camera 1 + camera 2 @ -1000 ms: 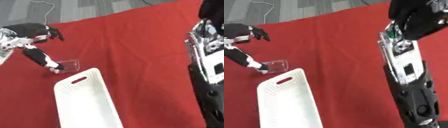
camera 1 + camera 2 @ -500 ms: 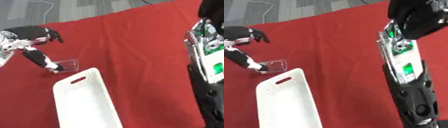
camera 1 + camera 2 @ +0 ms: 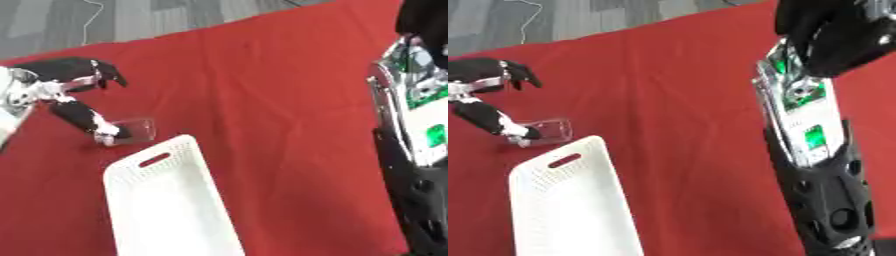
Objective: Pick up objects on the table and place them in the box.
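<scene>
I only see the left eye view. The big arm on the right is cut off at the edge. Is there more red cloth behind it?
Observer: Yes. The right eye view shows the right arm across its full width, with red cloth on its far side.
Operator: What's at the top of it?
Observer: A bulky black part that leans left over the cloth. I cannot tell whether that is the hand.

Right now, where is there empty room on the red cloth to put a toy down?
The widest bare patch lies between the white box and the right arm. It is crowded at the box's far-left corner, where the left hand meets the clear cup.
</scene>
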Robot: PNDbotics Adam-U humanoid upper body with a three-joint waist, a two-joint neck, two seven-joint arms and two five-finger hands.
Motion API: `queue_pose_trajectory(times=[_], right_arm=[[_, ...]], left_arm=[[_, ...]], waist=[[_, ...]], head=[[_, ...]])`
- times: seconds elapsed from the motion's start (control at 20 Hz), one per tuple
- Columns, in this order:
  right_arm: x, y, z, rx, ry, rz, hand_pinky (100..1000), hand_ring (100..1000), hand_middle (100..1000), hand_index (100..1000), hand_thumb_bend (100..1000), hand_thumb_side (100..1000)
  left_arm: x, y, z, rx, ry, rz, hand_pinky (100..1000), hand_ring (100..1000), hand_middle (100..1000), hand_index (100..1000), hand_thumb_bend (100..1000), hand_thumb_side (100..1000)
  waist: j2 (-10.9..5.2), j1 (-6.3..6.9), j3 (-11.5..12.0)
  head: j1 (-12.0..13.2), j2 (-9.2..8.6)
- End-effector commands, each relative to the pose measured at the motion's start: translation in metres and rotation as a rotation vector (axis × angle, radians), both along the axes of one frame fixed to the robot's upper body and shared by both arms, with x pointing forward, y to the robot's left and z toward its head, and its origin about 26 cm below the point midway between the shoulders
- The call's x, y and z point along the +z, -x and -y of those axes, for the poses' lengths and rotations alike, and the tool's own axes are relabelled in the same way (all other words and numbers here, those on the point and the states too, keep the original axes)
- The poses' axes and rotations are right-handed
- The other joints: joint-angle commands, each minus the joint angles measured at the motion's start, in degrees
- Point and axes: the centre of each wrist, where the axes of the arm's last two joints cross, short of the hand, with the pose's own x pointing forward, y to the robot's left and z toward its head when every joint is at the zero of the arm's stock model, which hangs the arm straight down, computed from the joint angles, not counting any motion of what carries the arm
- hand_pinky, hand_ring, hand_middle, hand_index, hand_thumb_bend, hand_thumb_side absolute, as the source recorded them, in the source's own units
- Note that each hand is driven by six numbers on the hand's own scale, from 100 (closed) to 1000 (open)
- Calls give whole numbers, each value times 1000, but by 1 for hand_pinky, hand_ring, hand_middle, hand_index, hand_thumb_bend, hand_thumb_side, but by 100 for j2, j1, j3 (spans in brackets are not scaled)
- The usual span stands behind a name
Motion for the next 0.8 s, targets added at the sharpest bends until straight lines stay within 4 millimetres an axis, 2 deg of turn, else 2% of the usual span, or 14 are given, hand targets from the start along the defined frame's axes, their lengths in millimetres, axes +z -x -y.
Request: queue_pose_trajectory(times=[0.05, 0.55, 0.8], right_arm=[[8, 3, -3, 12, -2, 29, 382, 404, 385, 411, 100, 994], [9, 2, -1, 0, -37, 20, 382, 403, 384, 410, 100, 1000], [9, 2, 0, -10, -58, 12, 381, 402, 382, 409, 100, 1000]], left_arm=[[11, -1, -6, -10, 31, 14, 754, 696, 806, 868, 619, 663], [6, -2, -6, -20, 11, -14, 761, 711, 812, 865, 639, 665], [1, -1, -4, -34, -98, -38, 774, 746, 819, 856, 664, 623]], waist=[[-67, -21, -5], [-67, -21, -10], [-70, -18, -13]], head=[[41, -1], [77, -1], [100, -1]])
